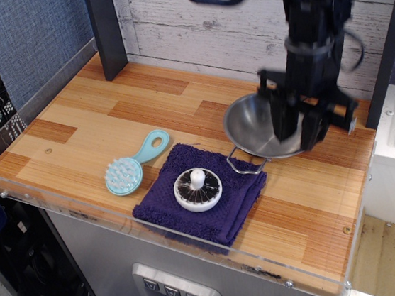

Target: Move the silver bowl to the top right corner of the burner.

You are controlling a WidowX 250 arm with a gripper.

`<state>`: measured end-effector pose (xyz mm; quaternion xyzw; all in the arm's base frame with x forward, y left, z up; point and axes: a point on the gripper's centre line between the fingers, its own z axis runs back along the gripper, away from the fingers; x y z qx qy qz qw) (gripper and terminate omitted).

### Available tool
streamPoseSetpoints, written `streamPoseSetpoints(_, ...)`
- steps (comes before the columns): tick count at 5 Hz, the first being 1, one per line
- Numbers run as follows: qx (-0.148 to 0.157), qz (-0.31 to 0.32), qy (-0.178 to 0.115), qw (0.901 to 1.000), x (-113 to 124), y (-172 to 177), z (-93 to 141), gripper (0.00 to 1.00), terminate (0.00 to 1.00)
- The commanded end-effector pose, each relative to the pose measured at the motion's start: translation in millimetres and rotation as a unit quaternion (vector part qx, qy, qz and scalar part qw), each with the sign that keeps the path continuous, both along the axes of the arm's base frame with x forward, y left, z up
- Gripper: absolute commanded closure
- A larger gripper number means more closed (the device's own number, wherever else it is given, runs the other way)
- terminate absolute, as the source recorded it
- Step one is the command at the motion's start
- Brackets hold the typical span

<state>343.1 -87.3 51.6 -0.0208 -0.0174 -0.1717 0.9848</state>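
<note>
The silver bowl [256,128] is shiny and round, with a wire loop handle [246,164] at its front. It rests upright on the wooden counter at the right. My black gripper [297,129] comes down from above and is open at the bowl's right rim. The arm is motion-blurred. The bowl's front edge overhangs the far right corner of the purple cloth [204,204].
A small white disc with a knob [198,188] lies on the purple cloth. A light blue brush [134,164] lies left of the cloth. A dark post [105,30] stands at the back left. A clear plastic lip [156,227] runs along the counter's front edge.
</note>
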Motion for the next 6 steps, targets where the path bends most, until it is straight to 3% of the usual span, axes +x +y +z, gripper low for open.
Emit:
streamPoseSetpoints(1, -0.066, 0.038, -0.133, 0.9882, -28.4, 36.2, 105.4, 0.0, 0.0)
streamPoseSetpoints(2, -0.088, 0.083, -0.161, 0.9795, -49.1, 64.0, 152.8, 0.0, 0.0)
streamPoseSetpoints(3, -0.042, 0.126, -0.148, 0.98, -63.4, 83.0, 177.6, 0.0, 0.0)
streamPoseSetpoints(4, -0.012, 0.136, -0.136, 0.9812, -65.3, 87.7, 181.4, 0.0, 0.0)
streamPoseSetpoints(6, 0.021, 0.127, -0.099, 0.9868, -62.2, 90.5, 177.1, 0.0, 0.0)
